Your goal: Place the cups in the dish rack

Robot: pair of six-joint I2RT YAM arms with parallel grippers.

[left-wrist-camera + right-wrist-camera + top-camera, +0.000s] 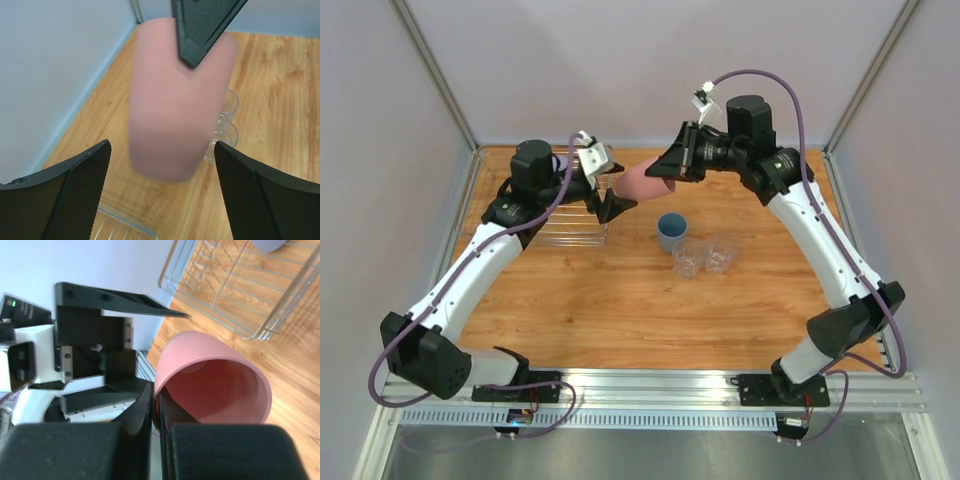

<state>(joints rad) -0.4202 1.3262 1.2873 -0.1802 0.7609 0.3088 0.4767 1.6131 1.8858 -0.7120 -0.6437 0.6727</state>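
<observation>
The pink cup [640, 183] hangs in the air on its side, between my two grippers. My right gripper [156, 400] is shut on its rim, one finger inside the pink cup [215, 380] and one outside. My left gripper [160, 190] is open, its fingers standing on either side of the pink cup's [175, 110] base without touching it. The blue cup [671, 232] stands upright mid-table, with two clear tumblers [704, 256] just beside it. The dish rack [565, 228] lies under the left arm. A lavender cup [270, 244] sits in the dish rack [235, 290].
Grey walls close in the back and both sides of the wooden table [620, 310]. The two arms meet above the table's back edge, near the rack's right end.
</observation>
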